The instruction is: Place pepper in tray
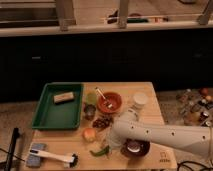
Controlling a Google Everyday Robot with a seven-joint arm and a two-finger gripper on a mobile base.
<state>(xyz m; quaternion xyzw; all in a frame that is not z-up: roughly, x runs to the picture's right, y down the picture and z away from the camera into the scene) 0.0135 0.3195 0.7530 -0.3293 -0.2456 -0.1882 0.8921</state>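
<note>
**Fig.** Table point(150, 112) viewed from the front edge. Pepper point(100, 150) lies on the wood at approx. 6 o'clock, outside the tray point(50, 118). The tray sits at 9–10 o'clock w/ a tan block point(63, 97) inside. Gripper point(115, 144), at the white arm's tip, hangs just at 3 o'clock of the pepper, betw. it and the dark bowl point(134, 148); spread or pressed together: cannot tell. Progress: early. Pepper not yet lifted; grasp, carry toward 10 o'clock & release all remain.

No readable text, labels, or numbers
</note>
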